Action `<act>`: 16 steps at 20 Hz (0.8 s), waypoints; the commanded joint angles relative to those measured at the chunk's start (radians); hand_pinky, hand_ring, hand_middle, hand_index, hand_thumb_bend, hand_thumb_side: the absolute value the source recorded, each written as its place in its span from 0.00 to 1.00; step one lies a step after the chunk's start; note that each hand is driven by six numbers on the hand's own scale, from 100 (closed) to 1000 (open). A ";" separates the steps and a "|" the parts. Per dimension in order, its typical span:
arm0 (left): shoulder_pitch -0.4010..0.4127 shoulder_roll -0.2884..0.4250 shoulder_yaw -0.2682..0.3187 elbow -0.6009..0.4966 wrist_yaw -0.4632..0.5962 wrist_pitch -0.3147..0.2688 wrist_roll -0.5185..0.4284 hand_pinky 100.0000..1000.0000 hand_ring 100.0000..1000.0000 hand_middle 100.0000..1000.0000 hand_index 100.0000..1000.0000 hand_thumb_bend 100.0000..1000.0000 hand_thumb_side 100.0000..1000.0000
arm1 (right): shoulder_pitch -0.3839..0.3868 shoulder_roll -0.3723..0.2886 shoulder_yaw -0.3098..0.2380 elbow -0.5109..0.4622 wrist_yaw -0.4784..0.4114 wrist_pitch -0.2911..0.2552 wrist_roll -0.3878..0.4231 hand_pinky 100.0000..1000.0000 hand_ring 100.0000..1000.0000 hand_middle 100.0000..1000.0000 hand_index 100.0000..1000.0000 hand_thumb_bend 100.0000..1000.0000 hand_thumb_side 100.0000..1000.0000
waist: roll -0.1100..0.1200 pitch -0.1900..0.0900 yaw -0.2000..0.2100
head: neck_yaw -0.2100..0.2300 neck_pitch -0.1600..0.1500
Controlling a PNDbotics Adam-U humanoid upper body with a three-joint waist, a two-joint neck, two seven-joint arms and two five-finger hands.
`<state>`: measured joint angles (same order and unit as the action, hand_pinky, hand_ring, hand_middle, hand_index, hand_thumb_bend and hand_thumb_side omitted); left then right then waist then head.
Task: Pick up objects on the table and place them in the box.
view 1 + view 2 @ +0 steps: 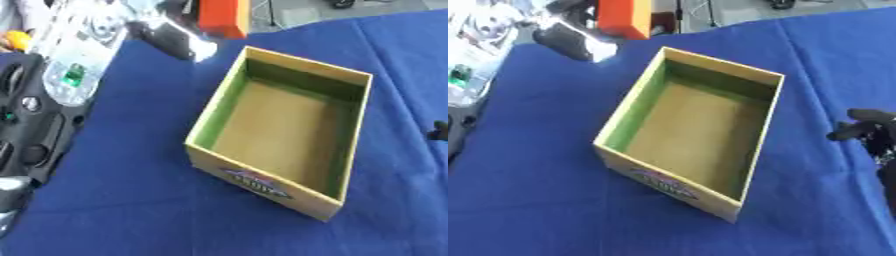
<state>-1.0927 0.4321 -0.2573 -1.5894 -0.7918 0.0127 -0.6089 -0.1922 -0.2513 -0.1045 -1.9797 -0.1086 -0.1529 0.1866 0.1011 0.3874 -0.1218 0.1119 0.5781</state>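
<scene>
The open cardboard box sits mid-table on blue cloth, its near wall's label unreadable. The right hand shows at the right edge; its fingers are apart. The left hand holds an orange block in the air.

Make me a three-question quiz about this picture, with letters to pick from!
1. Where is the orange block?
A. in the box
B. in the left hand, above the table
C. in front of the box

2. What colour is the cloth?
A. blue
B. red
C. white

3. What is inside the box?
A. a bottle
B. nothing
C. a ball

Answers: 1 B, it is held up in the air. 2 A, blue all round the box. 3 B, only its bare brown floor shows.
</scene>
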 commanded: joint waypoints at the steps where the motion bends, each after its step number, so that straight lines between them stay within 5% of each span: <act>1: -0.011 -0.044 -0.020 -0.040 -0.037 0.009 -0.027 0.00 0.17 0.33 0.50 0.00 0.22 | -0.005 -0.022 -0.028 -0.020 -0.018 -0.006 -0.037 0.87 0.61 0.48 0.75 0.00 0.91 | -0.009 -0.029 0.002 | 0.002 0.001; 16: 0.031 -0.182 -0.083 0.030 -0.219 -0.041 -0.074 0.00 0.18 0.34 0.51 0.00 0.24 | -0.016 -0.020 -0.043 -0.020 -0.022 -0.003 -0.127 0.87 0.60 0.47 0.74 0.00 0.91 | -0.012 -0.018 -0.004 | -0.003 -0.004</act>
<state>-1.0494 0.2573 -0.3352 -1.5609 -0.9994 -0.0204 -0.6798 -0.2000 -0.2587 -0.1413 -1.9797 -0.1258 -0.1556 0.0655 0.0982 0.3890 -0.1248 0.1079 0.5782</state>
